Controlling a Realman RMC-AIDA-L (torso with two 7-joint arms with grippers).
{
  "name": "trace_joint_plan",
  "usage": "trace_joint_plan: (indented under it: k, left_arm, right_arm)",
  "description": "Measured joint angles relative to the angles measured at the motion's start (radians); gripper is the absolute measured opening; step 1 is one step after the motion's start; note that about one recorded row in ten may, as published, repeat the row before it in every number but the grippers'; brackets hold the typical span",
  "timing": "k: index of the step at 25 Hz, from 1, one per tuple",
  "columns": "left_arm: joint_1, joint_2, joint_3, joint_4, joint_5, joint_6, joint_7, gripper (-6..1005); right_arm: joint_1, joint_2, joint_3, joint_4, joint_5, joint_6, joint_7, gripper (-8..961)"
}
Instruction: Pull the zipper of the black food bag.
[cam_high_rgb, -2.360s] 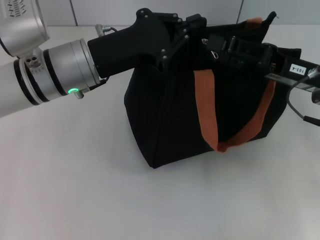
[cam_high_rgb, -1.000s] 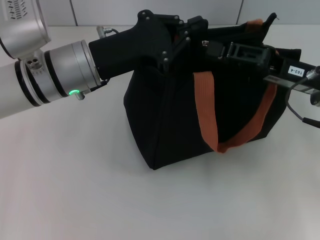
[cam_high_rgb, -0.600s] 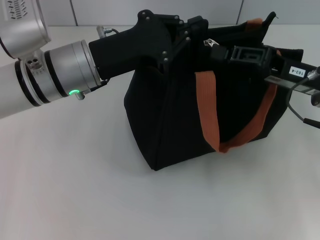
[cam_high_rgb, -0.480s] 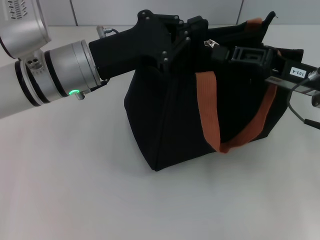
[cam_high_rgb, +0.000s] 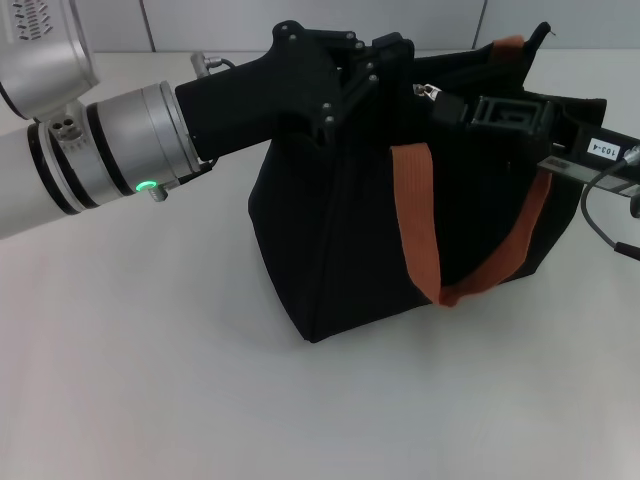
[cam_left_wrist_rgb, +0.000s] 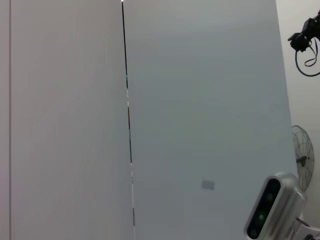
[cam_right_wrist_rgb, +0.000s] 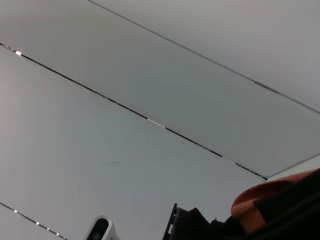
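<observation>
The black food bag (cam_high_rgb: 340, 240) stands on the white table (cam_high_rgb: 150, 380), a brown-orange handle (cam_high_rgb: 415, 220) hanging down its front. My left gripper (cam_high_rgb: 385, 52) reaches in from the left and is shut on the bag's top edge at its left corner. The zipper (cam_high_rgb: 424, 92), a small silver pull tab, shows on the top edge just left of my right gripper (cam_high_rgb: 440, 103), which comes in from the right and is shut on it. The right wrist view catches only a bit of orange handle (cam_right_wrist_rgb: 270, 197) and black fabric (cam_right_wrist_rgb: 300, 222).
A second orange handle (cam_high_rgb: 510, 44) sticks up at the bag's far side. A cable (cam_high_rgb: 600, 225) loops off the right arm beside the bag. The left wrist view faces wall panels (cam_left_wrist_rgb: 200, 100).
My right gripper has slid to the right along the bag's top edge, and the silver pull tab has moved a little to the right with it. The left arm has stayed put.
</observation>
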Motion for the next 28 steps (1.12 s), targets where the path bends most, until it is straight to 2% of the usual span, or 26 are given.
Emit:
trace_joint_plan:
  k: [19, 28]
  left_arm:
    - [0.025, 0.002, -0.008, 0.009, -0.018, 0.024, 0.000, 116]
    - [0.035, 0.006, -0.012, 0.025, -0.019, 0.025, 0.000, 118]
  right_arm:
    - [-0.036, -0.001, 0.015, 0.006, 0.001, 0.046, -0.004, -2]
    - [-0.073, -0.006, 0.076, 0.002, -0.003, 0.054, -0.006, -2]
